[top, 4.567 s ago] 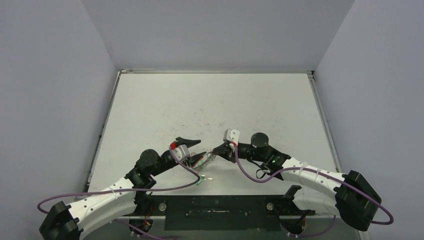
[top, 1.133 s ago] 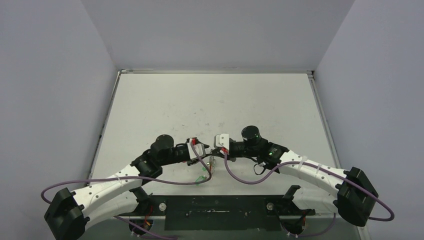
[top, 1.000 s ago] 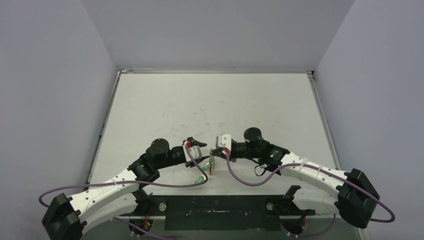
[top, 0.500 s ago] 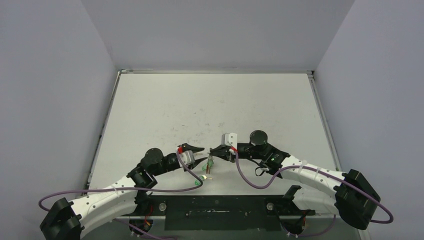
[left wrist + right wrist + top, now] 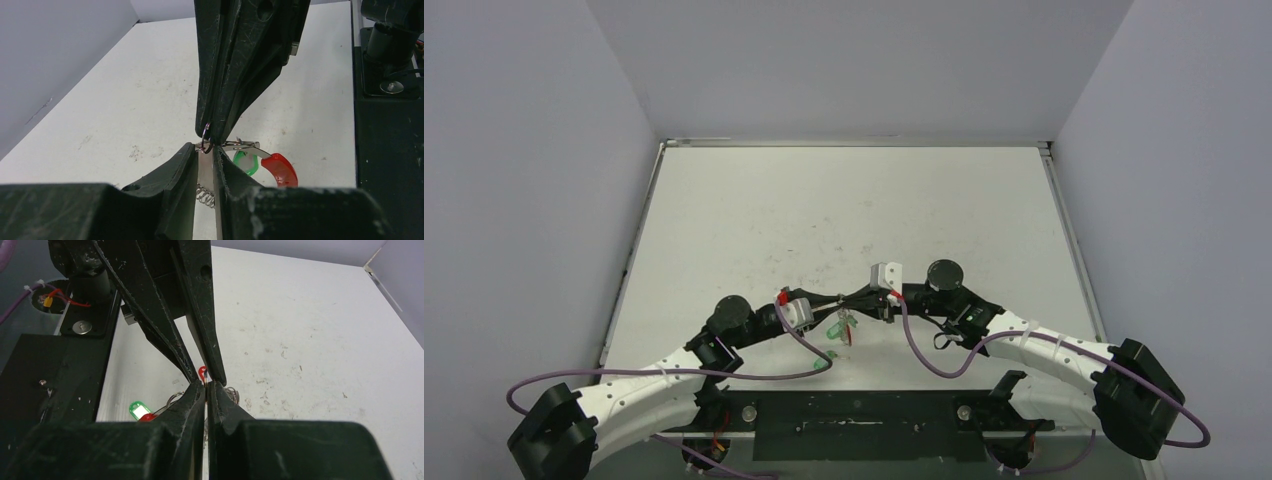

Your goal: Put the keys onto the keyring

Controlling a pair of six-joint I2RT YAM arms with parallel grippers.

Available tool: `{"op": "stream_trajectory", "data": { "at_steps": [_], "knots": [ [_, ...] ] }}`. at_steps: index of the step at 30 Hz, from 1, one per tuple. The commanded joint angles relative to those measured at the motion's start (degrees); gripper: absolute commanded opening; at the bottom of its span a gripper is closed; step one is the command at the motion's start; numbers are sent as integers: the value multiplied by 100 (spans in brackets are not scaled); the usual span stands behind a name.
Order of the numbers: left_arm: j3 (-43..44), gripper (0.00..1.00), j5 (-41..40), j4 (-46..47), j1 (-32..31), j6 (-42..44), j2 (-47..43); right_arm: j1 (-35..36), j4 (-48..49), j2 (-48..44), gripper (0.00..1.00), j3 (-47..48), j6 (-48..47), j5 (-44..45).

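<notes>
Left pincer (image 5: 205, 150) has narrowed, grip unclear, meeting right pincer (image 5: 206, 385) clamped on the keyring (image 5: 280, 170).

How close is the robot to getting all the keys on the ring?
Maybe partly done: one green-tagged key dangles by the keyring under the grippers, but whether it's threaded is unclear. In hand: the right gripper, shut, meets the left gripper tip to tip at a small metal loop. Still to do: another green-tagged key lies on the table.
</notes>
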Motion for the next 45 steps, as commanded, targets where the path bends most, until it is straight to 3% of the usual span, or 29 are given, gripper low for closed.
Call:
{"op": "stream_trajectory", "data": {
  "at_steps": [1,6,10,20,30,35,41,45],
  "knots": [
    [93,16,143,453,-30,-68,-41,-16,429,-64,0,21,-13,-255],
    [163,15,209,293,-33,0,-60,-9,298,-33,0,71,-70,-294],
    [239,0,316,217,-32,45,-6,-16,145,-22,0,111,-142,-294],
    [353,0,291,-42,-33,34,10,-15,-261,-98,2,141,-306,17],
    [420,0,1,-471,-29,63,-84,-15,-558,-454,70,93,-584,256],
    [421,0,-62,-541,-29,97,-108,-24,-861,-745,96,167,-754,547],
    [463,0,-256,-610,-32,23,-227,-29,-895,-1006,100,238,-345,1486],
    [592,0,-563,-754,-16,-146,-343,-100,-839,-1074,100,331,658,2481]
  ]
}}
